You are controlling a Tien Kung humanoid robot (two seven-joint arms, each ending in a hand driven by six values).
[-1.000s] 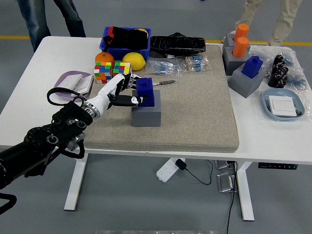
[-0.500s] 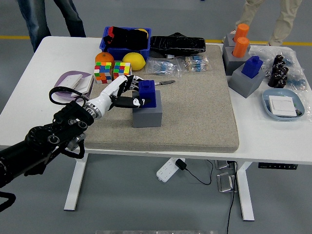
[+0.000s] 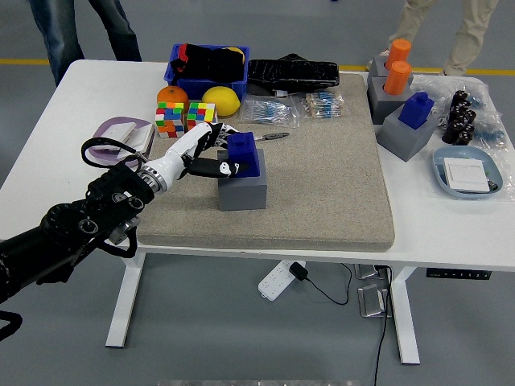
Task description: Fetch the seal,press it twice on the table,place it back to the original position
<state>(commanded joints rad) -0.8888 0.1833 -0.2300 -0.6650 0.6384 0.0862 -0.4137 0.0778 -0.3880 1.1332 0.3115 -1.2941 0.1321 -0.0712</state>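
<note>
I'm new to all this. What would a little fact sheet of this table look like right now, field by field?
Working hand: left hand, fingers wrapped around the blue seal
Seal position: sitting on the grey block
Surface under block: grey mat on the white table
Other arm: not in view
Near the hand: two colour cubes, orange, lemon
Far right: second blue seal on its own grey block

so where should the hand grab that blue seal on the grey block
Probably by the blue seal's upright sides, coming from its left. It stands proud of the grey block, so both flanks are exposed, and the left hand is already closed around it from there.
</note>
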